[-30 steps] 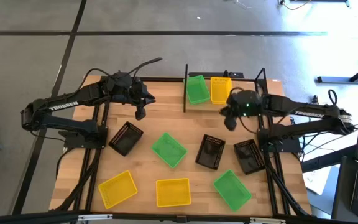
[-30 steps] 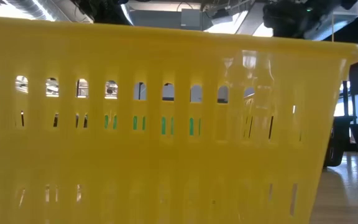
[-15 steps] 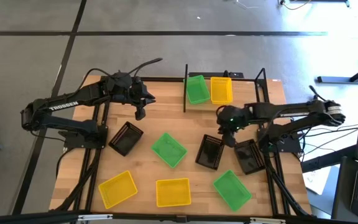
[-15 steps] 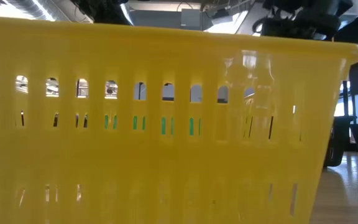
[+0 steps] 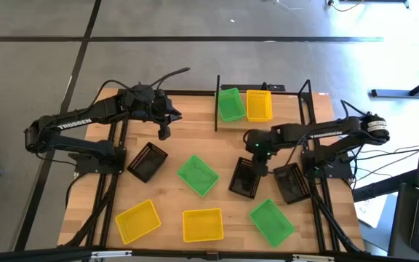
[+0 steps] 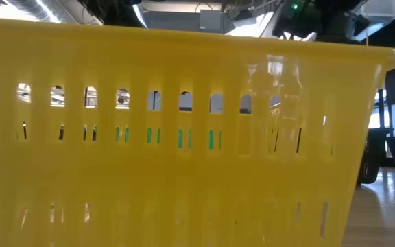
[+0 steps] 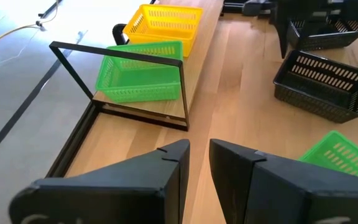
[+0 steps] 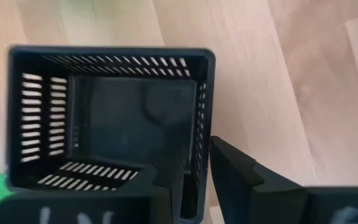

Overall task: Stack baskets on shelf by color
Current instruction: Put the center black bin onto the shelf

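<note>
One black basket [image 5: 246,177], right fingers [image 8: 169,186] astride rim

Bare tabletop [image 5: 195,142] between left end effector [image 5: 164,133] and shelf [image 5: 217,102]; baskets crowding the nearer half.

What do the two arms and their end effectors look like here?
Both arms are dark, nearly black, jointed links. The left arm bears white TROSSEN lettering and a black cable arching off its wrist. The right arm shows a green light near its end effector. Fingers are flat, angular, matte black.
</note>
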Controlling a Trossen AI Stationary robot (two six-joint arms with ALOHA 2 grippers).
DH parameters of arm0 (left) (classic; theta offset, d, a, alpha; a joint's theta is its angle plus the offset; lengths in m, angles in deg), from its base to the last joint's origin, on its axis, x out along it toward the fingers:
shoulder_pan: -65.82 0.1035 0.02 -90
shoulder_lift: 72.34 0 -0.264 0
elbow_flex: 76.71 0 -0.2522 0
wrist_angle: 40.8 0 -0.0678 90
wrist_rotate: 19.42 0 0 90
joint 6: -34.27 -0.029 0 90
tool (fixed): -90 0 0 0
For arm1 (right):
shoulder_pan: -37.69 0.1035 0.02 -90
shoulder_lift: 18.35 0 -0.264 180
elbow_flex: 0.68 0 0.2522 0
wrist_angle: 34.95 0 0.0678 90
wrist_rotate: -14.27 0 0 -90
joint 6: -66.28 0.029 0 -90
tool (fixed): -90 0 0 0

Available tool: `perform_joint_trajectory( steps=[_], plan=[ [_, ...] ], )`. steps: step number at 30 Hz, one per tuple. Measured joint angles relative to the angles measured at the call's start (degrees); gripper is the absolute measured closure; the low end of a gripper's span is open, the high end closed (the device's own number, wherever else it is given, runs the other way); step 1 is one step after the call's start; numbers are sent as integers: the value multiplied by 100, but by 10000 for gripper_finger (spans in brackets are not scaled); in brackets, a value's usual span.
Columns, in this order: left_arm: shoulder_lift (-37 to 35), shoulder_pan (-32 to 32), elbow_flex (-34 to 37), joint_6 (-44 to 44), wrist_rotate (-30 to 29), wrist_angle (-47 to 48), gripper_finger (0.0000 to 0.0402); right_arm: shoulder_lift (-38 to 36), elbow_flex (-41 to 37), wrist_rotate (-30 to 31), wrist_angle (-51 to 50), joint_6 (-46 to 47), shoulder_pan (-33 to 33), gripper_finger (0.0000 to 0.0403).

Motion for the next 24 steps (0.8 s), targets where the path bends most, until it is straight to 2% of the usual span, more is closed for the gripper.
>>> perform_joint_trajectory(
  steps=[14,16,20,24],
  plan=[
    [0,2,0,0,-4,3,347,820,0,-7,-14,-136,-4,327],
    [0,0,0,0,-2,2,347,901,0,-10,-13,-127,-2,338],
    [0,2,0,0,-2,3,347,931,0,-157,26,17,-3,393],
    [0,1,0,0,-2,1,347,815,136,-439,-162,13,-3,399]
  ],
)
